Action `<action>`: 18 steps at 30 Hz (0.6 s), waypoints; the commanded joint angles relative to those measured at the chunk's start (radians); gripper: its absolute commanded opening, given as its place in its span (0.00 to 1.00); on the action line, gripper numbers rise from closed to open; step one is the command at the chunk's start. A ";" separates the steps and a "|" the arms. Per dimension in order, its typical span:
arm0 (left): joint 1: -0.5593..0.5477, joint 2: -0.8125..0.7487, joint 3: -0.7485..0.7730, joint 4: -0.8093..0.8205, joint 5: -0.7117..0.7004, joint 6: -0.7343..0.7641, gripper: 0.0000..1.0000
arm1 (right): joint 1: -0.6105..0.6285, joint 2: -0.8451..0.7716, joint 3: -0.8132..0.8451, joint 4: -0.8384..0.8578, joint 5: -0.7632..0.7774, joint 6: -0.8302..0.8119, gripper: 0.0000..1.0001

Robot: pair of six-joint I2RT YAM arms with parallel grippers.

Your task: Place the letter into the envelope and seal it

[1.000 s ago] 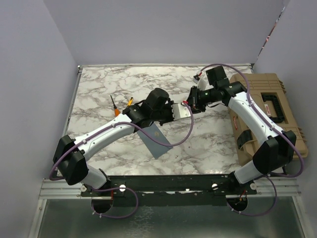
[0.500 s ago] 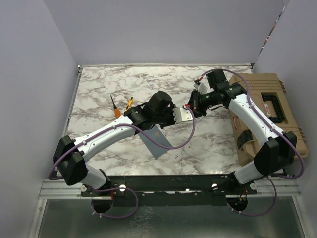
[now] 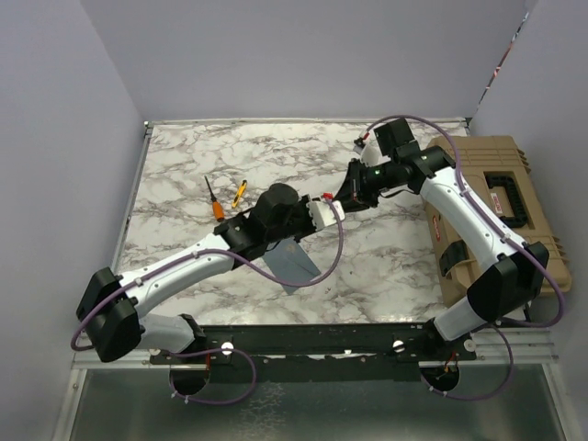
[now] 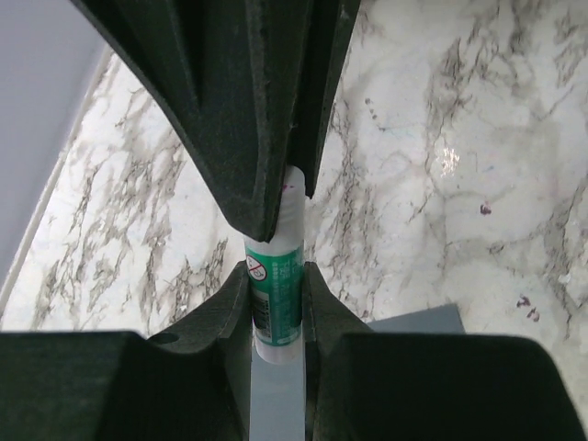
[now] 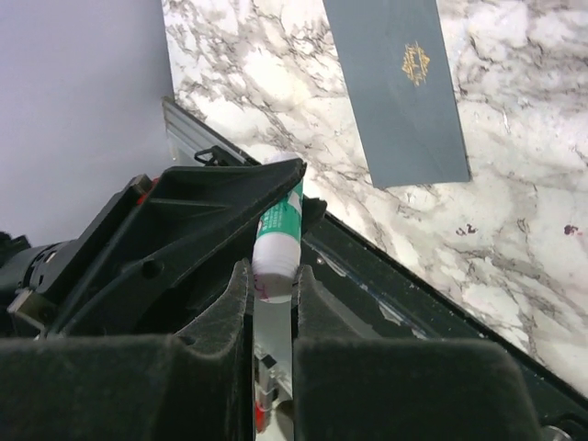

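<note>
left jaws closed on the green-labelled body of a glue stick (image 4: 275, 296); right jaws closed on its white cap end, meeting them tip to tip above the worktop (image 3: 184, 156). likely reason for the two-arm hold: one side anchors the tube while the other pulls or twists the cap, preparing glue for sealing. whether the cap has separated, cannot tell. the envelope (image 5: 400, 83) lies flat on the marble below and just beyond both jaws, gold mark facing up, not touched by either; a grey-blue corner shows directly under the left jaws in the left wrist view. the letter appears in no view, so probably already inside, unconfirmed. surface: white marble pattern with grey veins, glossy. two small orange-handled tools (image 3: 214, 200) lie well outside the left jaws. tan hard case (image 3: 501, 184) outside the right arm (image 3: 459, 207). plain lavender-grey walls (image 3: 276, 55) on three sides.
</note>
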 commanded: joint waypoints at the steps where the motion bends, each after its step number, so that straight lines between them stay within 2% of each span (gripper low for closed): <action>1: -0.054 -0.129 -0.114 0.363 0.105 -0.202 0.00 | 0.021 0.006 0.076 0.087 0.144 -0.032 0.12; 5: -0.053 -0.179 -0.178 0.370 0.070 -0.304 0.00 | 0.020 -0.009 0.124 0.067 0.149 -0.063 0.30; 8: -0.051 -0.198 -0.208 0.368 0.053 -0.348 0.00 | 0.020 -0.032 0.131 0.088 0.109 -0.078 0.54; 10: -0.048 -0.198 -0.217 0.362 0.053 -0.373 0.00 | 0.021 -0.061 0.115 0.128 0.078 -0.062 0.62; 13: -0.041 -0.194 -0.237 0.369 0.054 -0.428 0.00 | 0.021 -0.110 0.090 0.167 0.063 -0.062 0.65; 18: -0.032 -0.193 -0.243 0.381 0.057 -0.527 0.00 | 0.020 -0.177 0.033 0.147 0.003 -0.210 0.67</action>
